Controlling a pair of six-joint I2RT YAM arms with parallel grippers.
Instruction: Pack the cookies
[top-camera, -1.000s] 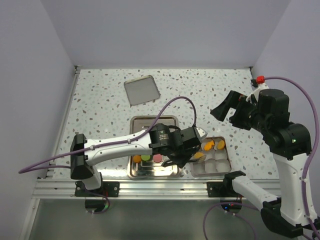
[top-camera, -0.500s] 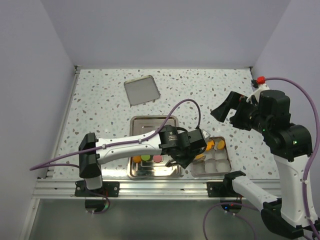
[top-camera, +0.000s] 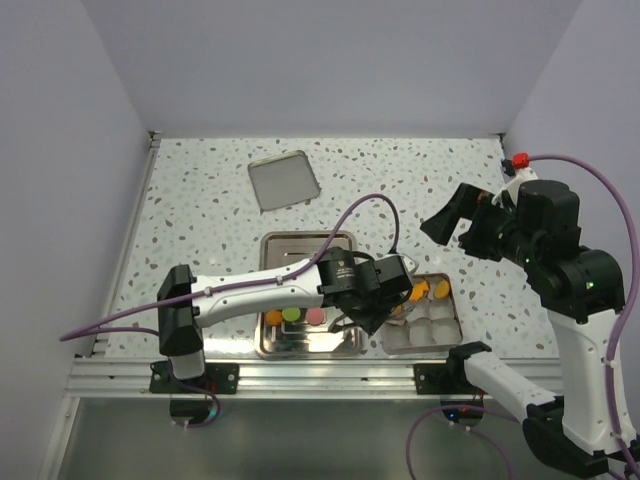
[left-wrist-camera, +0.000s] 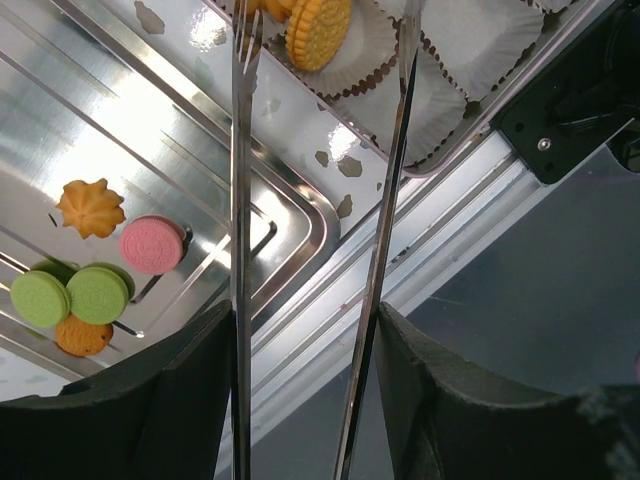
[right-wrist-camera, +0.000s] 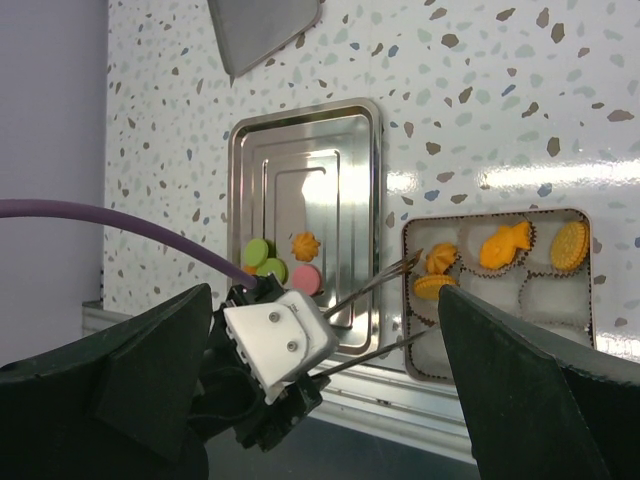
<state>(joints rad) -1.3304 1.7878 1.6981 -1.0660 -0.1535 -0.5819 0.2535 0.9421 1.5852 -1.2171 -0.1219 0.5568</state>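
Note:
Cookies lie in two places. On the steel tray (top-camera: 300, 248) sit a pink one (left-wrist-camera: 152, 244), two green ones (left-wrist-camera: 68, 296) and orange ones (left-wrist-camera: 90, 207). The square tin (top-camera: 447, 337) with white paper liners holds several orange cookies (right-wrist-camera: 505, 245). My left gripper (top-camera: 388, 287) reaches over the tin's left side and grips thin metal tongs (left-wrist-camera: 238, 200). The tong tips stand apart, with a round orange cookie (left-wrist-camera: 318, 30) lying in a liner between them. My right gripper (top-camera: 462, 228) hangs open and empty, high above the table's right side.
A grey square lid (top-camera: 284, 180) lies flat on the speckled table behind the tray. The metal rail of the table's front edge (left-wrist-camera: 420, 240) runs just below the tin and tray. A purple cable (top-camera: 350, 205) loops over the tray.
The left arm has moved slightly to the right. The tongs have spread, and the orange cookie now rests in its liner. The right arm has stayed still.

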